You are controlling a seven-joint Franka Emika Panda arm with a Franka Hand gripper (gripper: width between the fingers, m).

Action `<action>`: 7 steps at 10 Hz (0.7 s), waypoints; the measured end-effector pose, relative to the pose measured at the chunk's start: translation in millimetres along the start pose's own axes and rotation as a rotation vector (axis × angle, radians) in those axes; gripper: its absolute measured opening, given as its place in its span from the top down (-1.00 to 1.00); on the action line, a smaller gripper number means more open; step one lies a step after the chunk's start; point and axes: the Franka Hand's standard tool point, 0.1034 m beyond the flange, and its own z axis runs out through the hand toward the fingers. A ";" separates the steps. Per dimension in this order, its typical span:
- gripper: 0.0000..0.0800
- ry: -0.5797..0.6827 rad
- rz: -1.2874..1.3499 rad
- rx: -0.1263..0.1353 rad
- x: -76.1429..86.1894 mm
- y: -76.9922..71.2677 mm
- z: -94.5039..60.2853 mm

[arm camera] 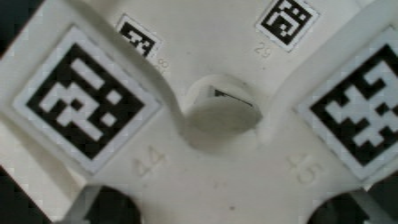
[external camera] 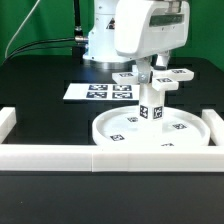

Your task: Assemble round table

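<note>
The large round rimmed disc [external camera: 112, 136] lies flat on the table near the front. The short thick cylinder [external camera: 150, 110] stands upright at its middle, with tags on its side. The cross-shaped four-armed piece [external camera: 166, 86] sits level on top of the cylinder. My gripper [external camera: 150, 66] comes straight down on it and is shut on it. In the wrist view the cross-shaped piece [arm camera: 169, 160] fills the frame, with tags on its arms and a rounded gap between two of them. My gripper [arm camera: 240, 208] has a dark fingertip on each side of the cross's centre.
The marker board [external camera: 98, 92] lies behind the disc, toward the exterior view's left. Long white border blocks [external camera: 50, 154] run along the front and up the exterior view's left side. The robot base [external camera: 100, 45] stands at the back.
</note>
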 end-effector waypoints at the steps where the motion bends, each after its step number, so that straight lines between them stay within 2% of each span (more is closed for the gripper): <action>1: -0.11 0.001 0.034 0.000 0.1 -0.1 0.0; 3: -0.11 0.003 0.230 0.004 -0.4 0.1 -0.2; 7: -0.11 0.020 0.729 0.028 -0.7 -2.5 -0.3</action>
